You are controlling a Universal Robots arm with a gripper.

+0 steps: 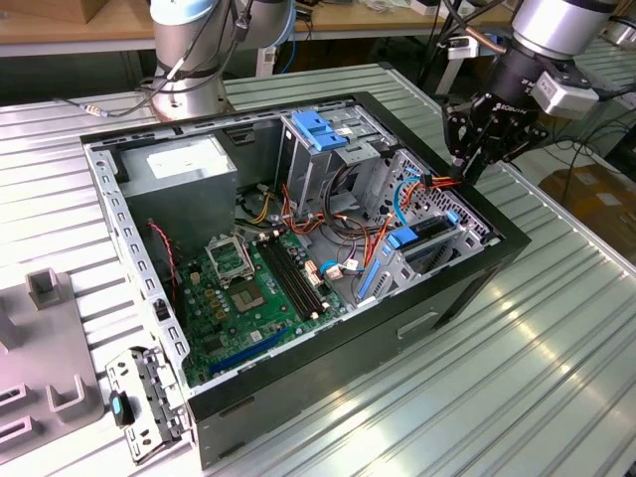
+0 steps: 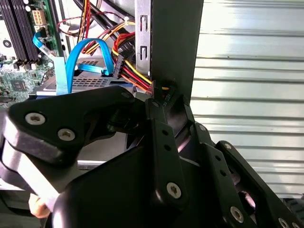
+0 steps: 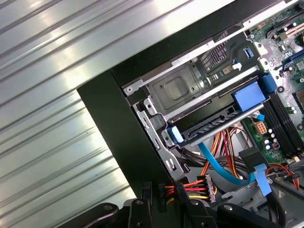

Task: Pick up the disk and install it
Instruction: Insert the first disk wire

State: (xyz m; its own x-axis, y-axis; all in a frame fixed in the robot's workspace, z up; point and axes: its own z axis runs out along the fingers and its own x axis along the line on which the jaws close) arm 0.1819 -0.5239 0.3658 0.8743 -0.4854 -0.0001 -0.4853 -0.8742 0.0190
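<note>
One open computer case [image 1: 298, 248] lies on its side on the ribbed metal tabletop [image 1: 556, 348], and the gripper [image 1: 475, 164] hangs over the case wall on the exterior view's right, at the rim beside the drive bay. The exterior view takes in the whole layout: the grey power supply box [image 1: 189, 169] at the case's far corner, the grey drive cage [image 1: 323, 134] with its blue handle, the green motherboard [image 1: 258, 288] low inside, a loose metal bracket [image 1: 149, 402] on the tabletop at the near corner of the case, and the arm's base [image 1: 189, 60] by the tabletop's far edge. The first wrist view gives what that one cannot: the disk [image 3: 213, 124] sits edge-on in the bay, its blue carrier tabs at both ends, with a silver bar across it. In both wrist views the gripper [image 2: 161, 97] [image 3: 164, 199] is right at a connector on red, yellow and orange wires [image 2: 135, 71] [image 3: 199, 187], just beside the black case wall. A blue ribbon cable [image 2: 71, 66] [image 3: 218, 164] loops near by. The gripper's jaws are part open.
</note>
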